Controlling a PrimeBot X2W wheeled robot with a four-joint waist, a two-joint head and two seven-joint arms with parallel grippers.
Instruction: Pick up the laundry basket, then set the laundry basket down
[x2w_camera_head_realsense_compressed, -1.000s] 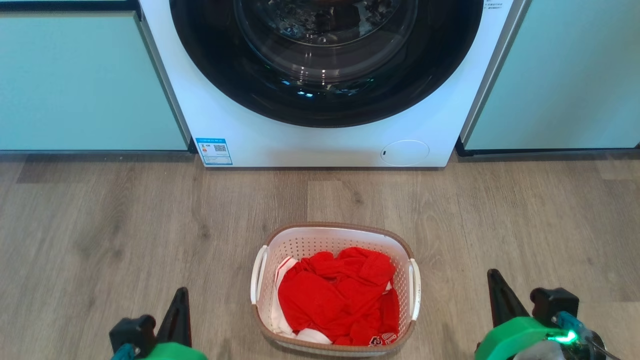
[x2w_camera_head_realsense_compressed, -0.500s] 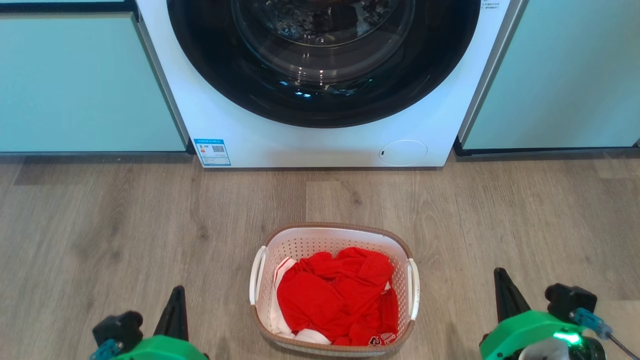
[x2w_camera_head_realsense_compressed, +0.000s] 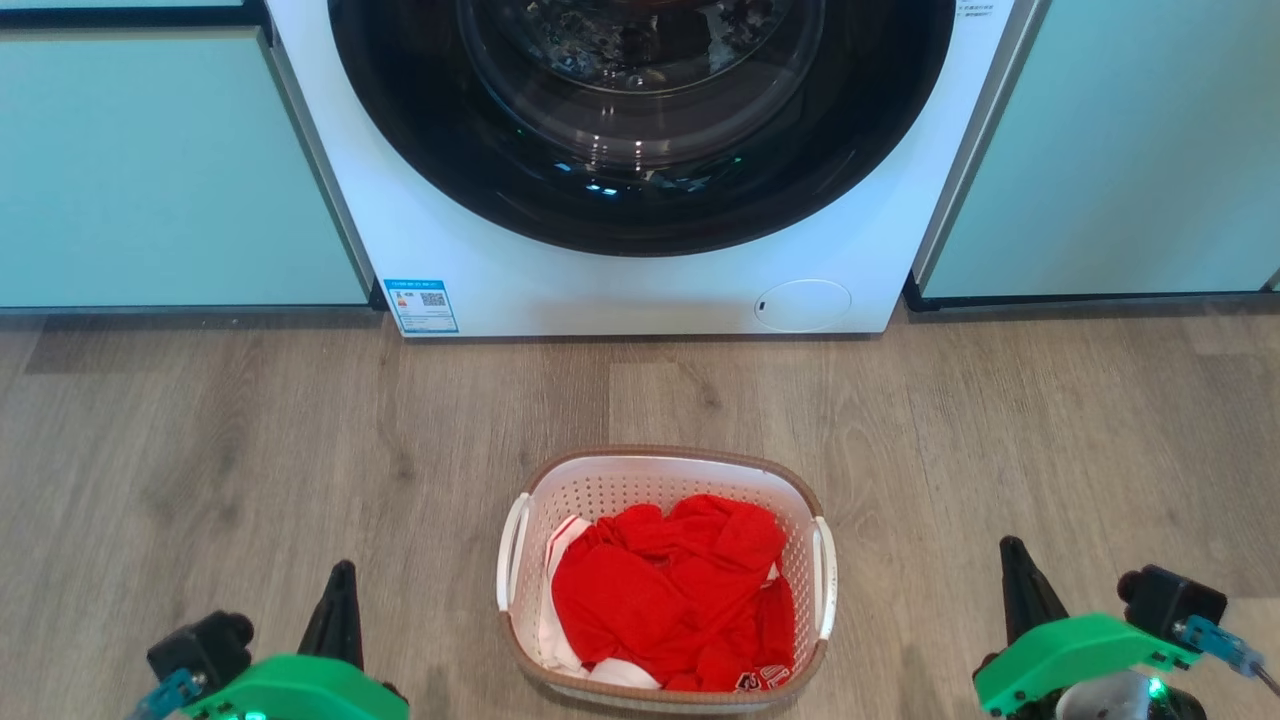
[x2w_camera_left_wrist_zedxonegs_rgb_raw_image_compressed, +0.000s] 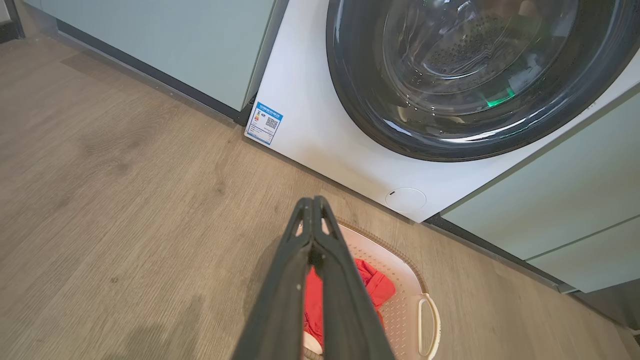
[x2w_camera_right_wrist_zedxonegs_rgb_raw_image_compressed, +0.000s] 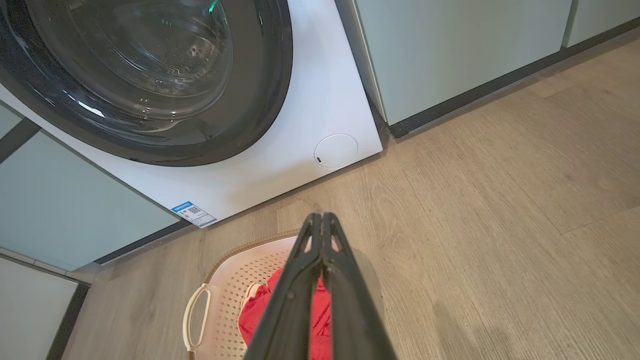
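Observation:
The laundry basket (x2w_camera_head_realsense_compressed: 664, 470) stands on the wood floor in front of the washing machine, white and perforated with a brown rim and a white handle on each side. Red clothes (x2w_camera_head_realsense_compressed: 670, 592) lie inside it. My left gripper (x2w_camera_head_realsense_compressed: 338, 578) is at the lower left, well apart from the basket's left handle, fingers pressed together. My right gripper (x2w_camera_head_realsense_compressed: 1012, 555) is at the lower right, also clear of the basket and shut. In the left wrist view the shut fingers (x2w_camera_left_wrist_zedxonegs_rgb_raw_image_compressed: 312, 205) cross the basket (x2w_camera_left_wrist_zedxonegs_rgb_raw_image_compressed: 400, 260). In the right wrist view the shut fingers (x2w_camera_right_wrist_zedxonegs_rgb_raw_image_compressed: 321, 220) overlap the basket (x2w_camera_right_wrist_zedxonegs_rgb_raw_image_compressed: 235, 270).
A white washing machine (x2w_camera_head_realsense_compressed: 640, 290) with a dark round door fills the top middle, its front less than half a basket's length beyond the basket. Pale green cabinets (x2w_camera_head_realsense_compressed: 170, 160) flank it on both sides. Bare wood floor (x2w_camera_head_realsense_compressed: 250, 450) lies to the left and right of the basket.
Both grippers have moved outward, away from the basket, the left one to the left and the right one to the right. The basket has stayed in place.

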